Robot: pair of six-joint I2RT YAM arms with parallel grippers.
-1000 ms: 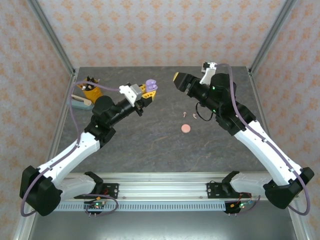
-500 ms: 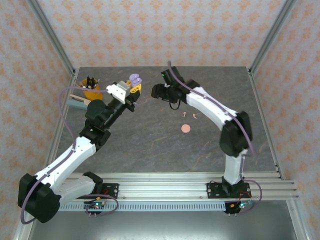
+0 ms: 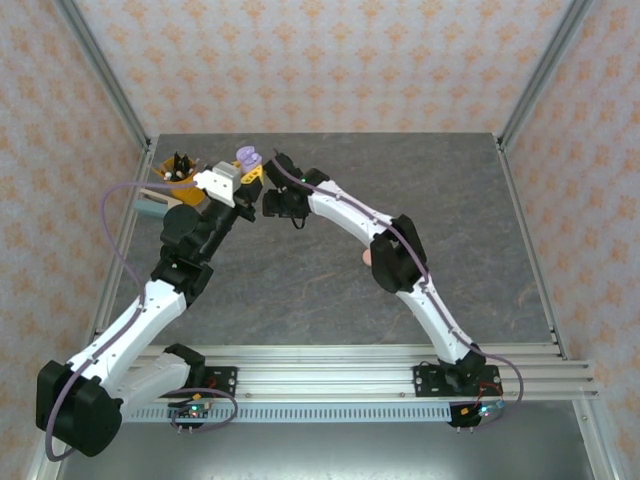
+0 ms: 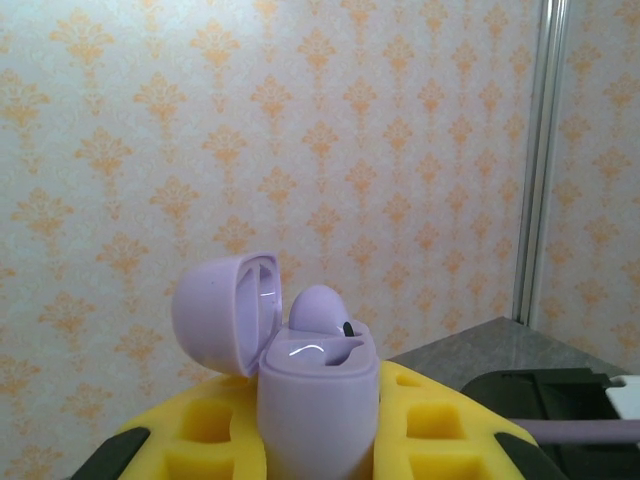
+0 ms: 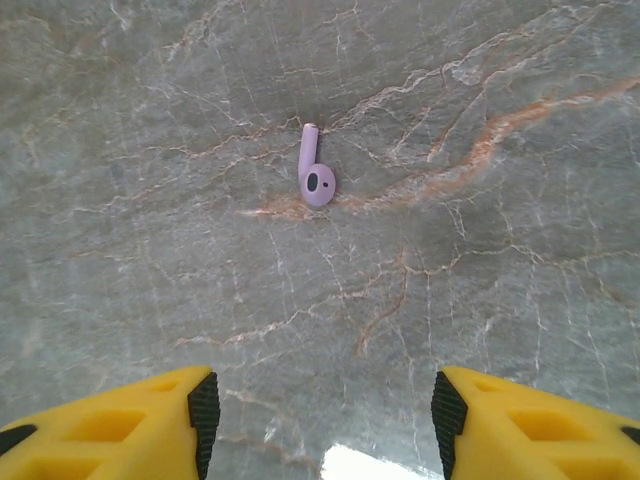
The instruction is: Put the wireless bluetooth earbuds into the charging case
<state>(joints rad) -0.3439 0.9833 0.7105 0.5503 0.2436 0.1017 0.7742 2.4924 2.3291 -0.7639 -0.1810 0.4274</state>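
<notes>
**Overhead view.** The left gripper is raised at the upper left of the frame, clamped on a lilac charging case. Just to its right, the right gripper points down at the grey marble table. The right arm stretches across from the lower right of the frame. A salmon-pink round case lies near centre frame, partly hidden by the right arm's elbow. A yellow pen cup stands at the far upper left, just beside the left arm.

**Left wrist view.** The lilac charging case stands upright at lower centre, gripped between the two yellow fingers on either side of its base. Its lid is open and tipped back toward the left of the frame. One lilac earbud sits in the case, its rounded head rising above the rim. Whether a second well holds a bud cannot be told. The patterned wall takes up the background. The dark body of the right gripper enters at the lower right.

**Right wrist view.** A second lilac earbud lies loose on the marble table, above centre frame, stem pointing toward the top edge. The right gripper is above the table with its jaws spread wide and nothing between them. Its yellow fingers show at the lower left and lower right corners, well apart from the bud.
</notes>
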